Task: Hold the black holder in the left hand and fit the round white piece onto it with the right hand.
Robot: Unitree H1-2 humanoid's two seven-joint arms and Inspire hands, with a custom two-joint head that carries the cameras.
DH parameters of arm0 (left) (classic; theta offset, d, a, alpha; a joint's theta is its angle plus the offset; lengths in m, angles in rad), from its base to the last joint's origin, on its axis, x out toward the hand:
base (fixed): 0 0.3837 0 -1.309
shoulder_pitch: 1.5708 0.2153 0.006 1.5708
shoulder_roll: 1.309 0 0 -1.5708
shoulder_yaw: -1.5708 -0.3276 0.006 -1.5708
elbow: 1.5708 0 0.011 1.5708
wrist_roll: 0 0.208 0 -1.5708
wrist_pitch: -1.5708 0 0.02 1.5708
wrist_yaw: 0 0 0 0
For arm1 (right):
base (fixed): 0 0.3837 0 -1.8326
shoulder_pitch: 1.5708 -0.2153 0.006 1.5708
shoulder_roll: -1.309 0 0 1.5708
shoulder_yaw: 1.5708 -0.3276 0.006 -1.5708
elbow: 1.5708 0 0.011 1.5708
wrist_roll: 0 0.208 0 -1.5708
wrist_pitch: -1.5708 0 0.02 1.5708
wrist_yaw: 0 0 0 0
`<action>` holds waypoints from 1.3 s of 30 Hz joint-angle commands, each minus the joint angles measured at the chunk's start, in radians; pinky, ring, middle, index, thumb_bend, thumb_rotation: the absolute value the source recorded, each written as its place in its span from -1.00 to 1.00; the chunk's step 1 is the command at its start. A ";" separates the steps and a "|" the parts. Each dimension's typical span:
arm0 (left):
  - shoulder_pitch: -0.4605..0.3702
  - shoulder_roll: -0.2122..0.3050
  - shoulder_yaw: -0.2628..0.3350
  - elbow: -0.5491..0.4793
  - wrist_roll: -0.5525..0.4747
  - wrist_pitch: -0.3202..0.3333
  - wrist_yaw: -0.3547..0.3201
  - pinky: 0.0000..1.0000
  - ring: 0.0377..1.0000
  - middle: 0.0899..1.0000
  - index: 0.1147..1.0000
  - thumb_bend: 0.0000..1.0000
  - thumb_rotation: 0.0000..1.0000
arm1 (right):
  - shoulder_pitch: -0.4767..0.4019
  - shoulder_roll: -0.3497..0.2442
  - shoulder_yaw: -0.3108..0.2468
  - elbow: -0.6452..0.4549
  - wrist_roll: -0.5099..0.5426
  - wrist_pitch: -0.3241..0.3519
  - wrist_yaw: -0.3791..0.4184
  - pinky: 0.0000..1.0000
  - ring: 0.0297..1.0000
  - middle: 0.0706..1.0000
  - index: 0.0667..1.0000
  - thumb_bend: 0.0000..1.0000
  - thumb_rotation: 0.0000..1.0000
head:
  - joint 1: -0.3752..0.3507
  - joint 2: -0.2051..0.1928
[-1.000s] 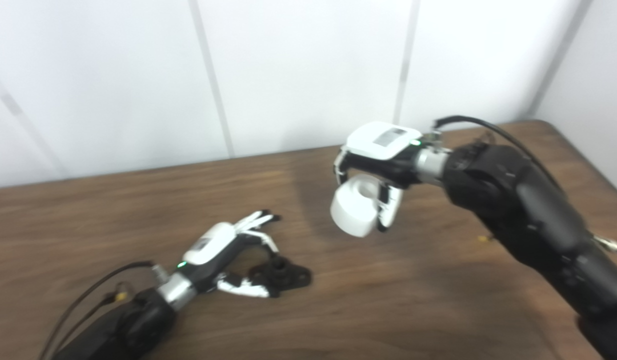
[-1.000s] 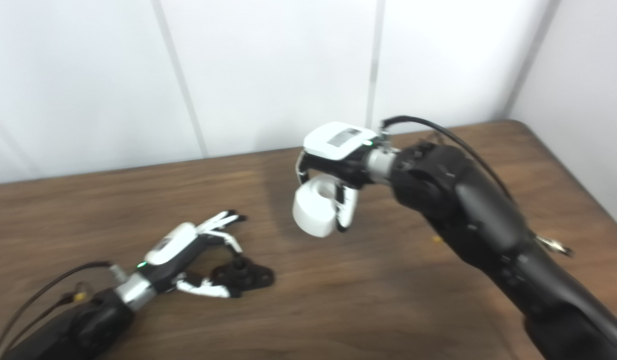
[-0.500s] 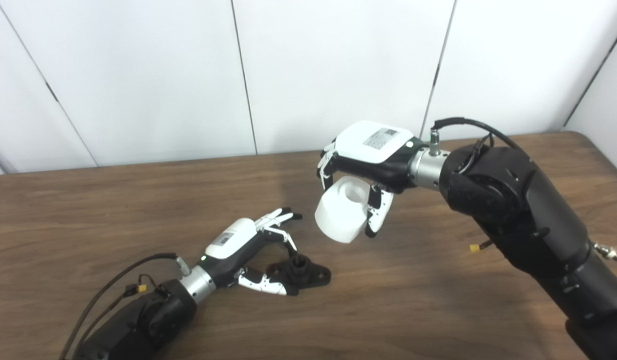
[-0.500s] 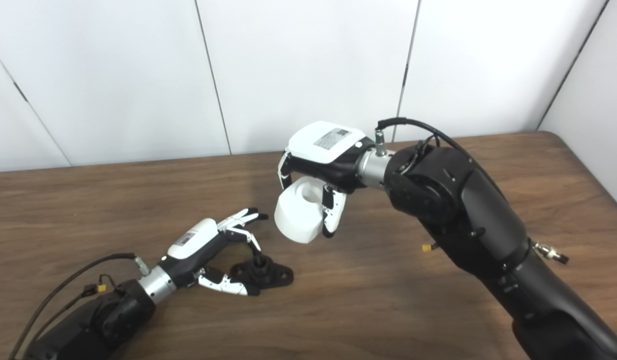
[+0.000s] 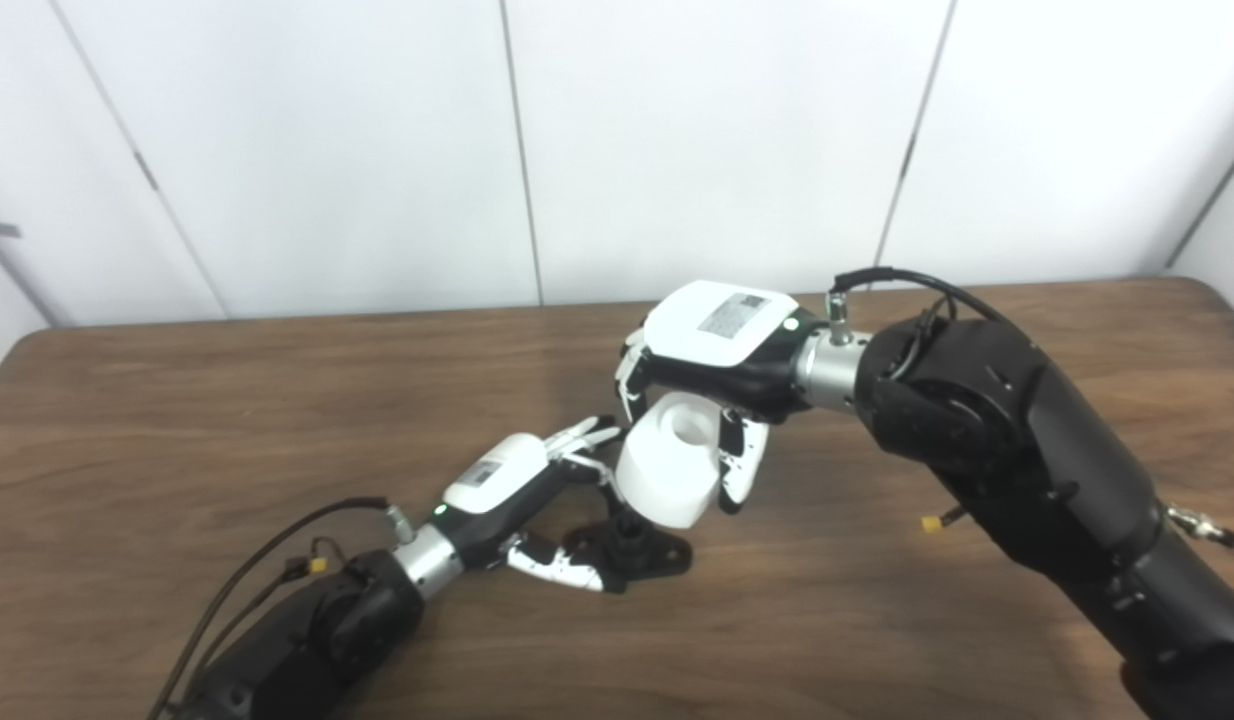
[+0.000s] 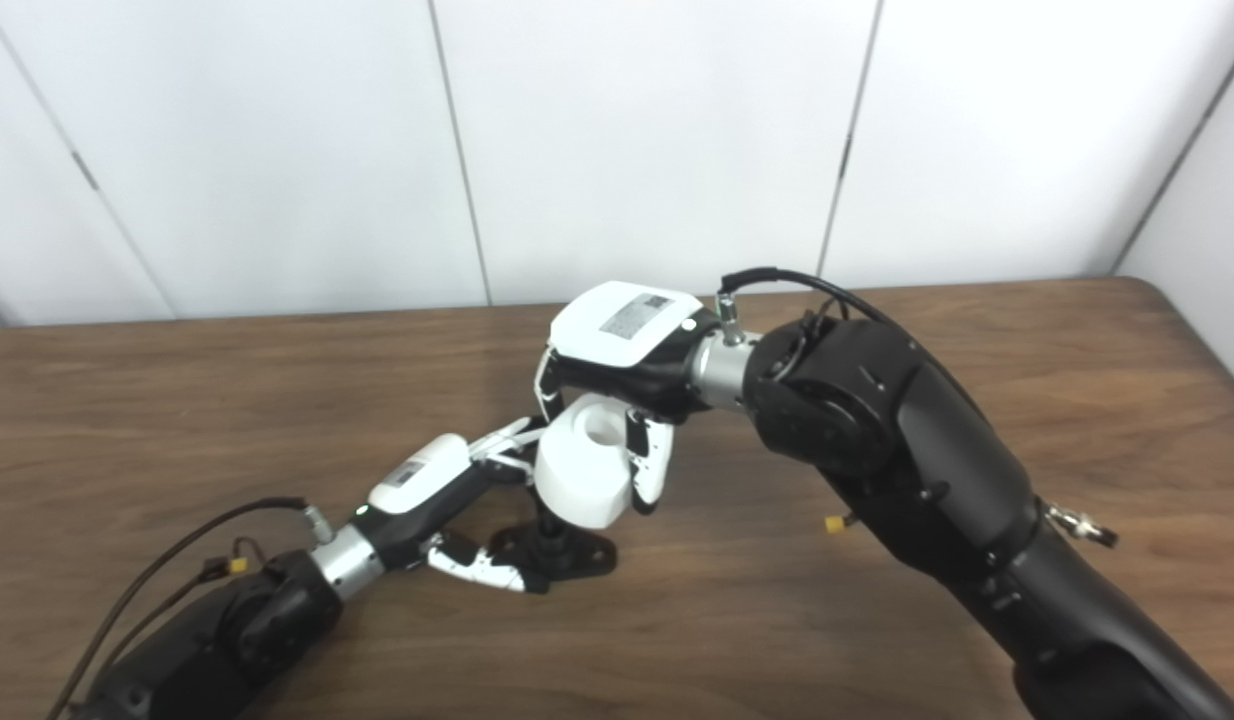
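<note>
The black holder (image 5: 645, 556) rests on the wooden table (image 5: 177, 420), a flat base with a short upright post. My left hand (image 5: 505, 484) grips it from the left: the thumb (image 5: 557, 570) lies against the base, and the fingers reach over toward the post, their tips hidden behind the white piece. My right hand (image 5: 712, 345) is shut on the round white piece (image 5: 667, 470), a thick ring with a centre hole. The piece hangs directly over the post and covers the post's top. I cannot tell whether the post is inside the hole.
A small yellow connector (image 5: 929, 522) is attached to my right forearm. Black cables (image 5: 277, 560) trail from my left wrist. White wall panels stand behind the table's far edge. The table's right corner shows at the far right (image 6: 1157, 300).
The camera has shifted. My right hand has brought the white piece down and to the left, from up and right of the holder to just above its post. The left hand keeps its hold.
</note>
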 commanded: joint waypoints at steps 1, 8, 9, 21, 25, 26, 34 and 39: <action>0.103 -0.036 -0.080 0.034 0.110 0.038 -0.140 0.89 1.00 0.88 -0.17 0.05 -0.87 | -0.056 0.007 -0.009 -0.002 0.003 -0.027 -0.012 0.84 0.75 0.52 -0.12 0.05 -0.72 | 0.000 0.000; 0.104 -0.042 -0.072 0.033 0.111 0.036 -0.149 0.90 1.00 0.88 -0.17 0.05 -0.88 | -0.062 0.024 0.027 0.017 -0.009 -0.044 -0.003 0.84 0.76 0.53 -0.12 0.05 -0.72 | 0.005 0.011; 0.104 -0.041 -0.072 0.029 0.112 0.040 -0.152 0.90 1.00 0.88 -0.17 0.05 -0.88 | -0.061 0.027 0.029 0.021 -0.007 -0.049 -0.006 0.84 0.76 0.53 -0.12 0.05 -0.72 | 0.006 0.013; 0.110 -0.040 -0.066 0.013 0.109 0.046 -0.161 0.89 1.00 0.88 -0.17 0.05 -0.88 | -0.044 0.055 0.052 0.062 -0.017 -0.066 -0.014 0.85 0.78 0.55 -0.11 0.05 -0.72 | 0.007 0.025; 0.113 -0.042 -0.065 0.007 0.111 0.053 -0.166 0.89 1.00 0.89 -0.17 0.05 -0.88 | -0.037 0.061 0.058 0.080 -0.021 -0.062 -0.018 0.87 0.78 0.55 -0.11 0.05 -0.72 | 0.009 0.027; 0.115 -0.042 -0.064 0.003 0.110 0.056 -0.168 0.89 1.00 0.88 -0.17 0.05 -0.88 | -0.036 0.061 0.061 0.084 -0.023 -0.060 -0.017 0.88 0.79 0.55 -0.11 0.05 -0.72 | 0.010 0.029; 0.122 -0.040 -0.060 -0.022 0.110 0.078 -0.183 0.92 1.00 0.89 -0.17 0.05 -0.87 | -0.021 0.061 0.084 0.109 -0.020 -0.077 -0.010 0.91 0.80 0.55 -0.11 0.05 -0.72 | 0.015 0.036; 0.128 -0.036 -0.057 -0.031 0.114 0.077 -0.176 0.90 1.00 0.87 -0.17 0.05 -0.88 | -0.011 0.053 0.105 0.127 -0.021 -0.123 -0.018 0.87 0.77 0.54 -0.12 0.05 -0.72 | 0.015 0.041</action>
